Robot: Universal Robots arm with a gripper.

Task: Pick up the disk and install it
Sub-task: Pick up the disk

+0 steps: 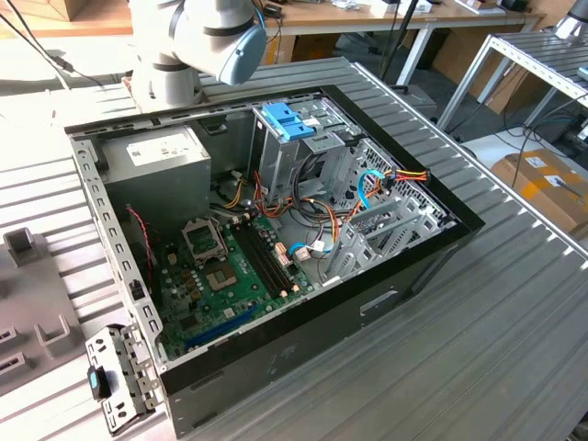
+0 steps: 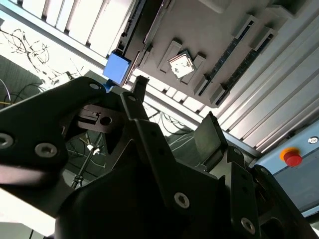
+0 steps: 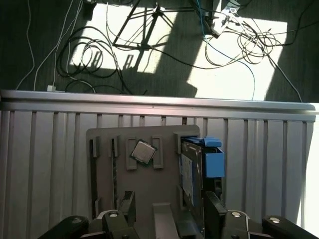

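arm: chunky white-grey joint w/ pale blue end cap, sitting at the top of the exterior view | gripper: black two-finger job with bolted linkages, aimed downward | fingers: spread well apart in both wrist views, not gripping anything

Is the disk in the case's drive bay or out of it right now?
Out: in the first wrist view the disk stands on edge in a slot of the grey tray, beside a blue bracket.
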